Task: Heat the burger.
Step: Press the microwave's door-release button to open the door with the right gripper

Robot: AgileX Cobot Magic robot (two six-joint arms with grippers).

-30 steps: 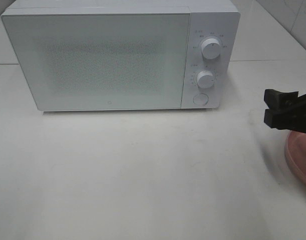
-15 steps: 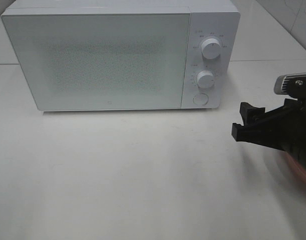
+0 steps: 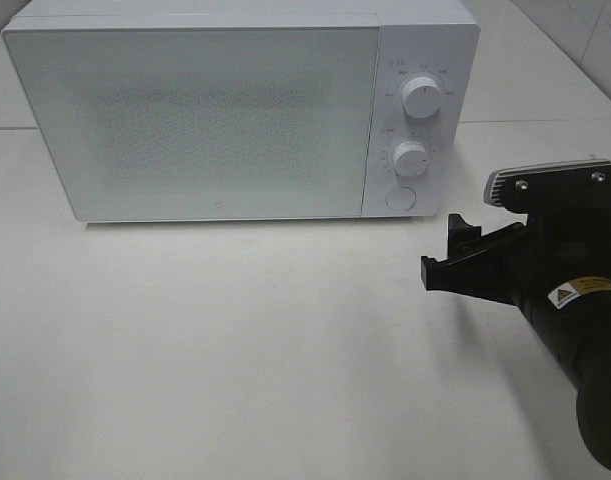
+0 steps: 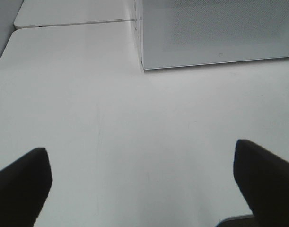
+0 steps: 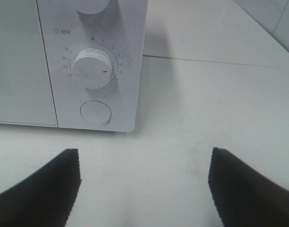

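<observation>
Right gripper (image 3: 448, 255) is spread wide, with nothing between the fingers and nothing touching them. It hangs over the white table (image 3: 235, 350) off the front right corner of the microwave (image 3: 195, 120) and points at its control panel. In the right wrist view, the right gripper (image 5: 144, 189) shows as two black fingers (image 5: 45, 189) far apart, with only bare tabletop between them and the panel. Left gripper (image 4: 144, 189) only shows in its own wrist view. It's just as wide, also empty, and sits above the table facing the microwave's left front corner (image 4: 143, 66) from a fair way back. The microwave door (image 3: 185, 115) is shut and its frosted, speckled front hides whatever is behind it. The burger doesn't show in any view, so I can't say where it sits. The panel has an upper dial (image 3: 422, 97), a lower dial (image 3: 410, 158) and a round button (image 3: 400, 198) below them, stacked in that order. Up close, the lower dial (image 5: 92, 67) has numbers around it: 0 at the top, 1, 2, 3 going down the right side and 35, 30, 25, 20 on the left. There's also a little clock icon with a couple of small characters I can't make out. There's a tiny mark (image 3: 207, 209) low on the door that's too small to read. The right arm carries a yellow warning sticker (image 3: 575, 292) with a triangle on it, and its text isn't legible either.
</observation>
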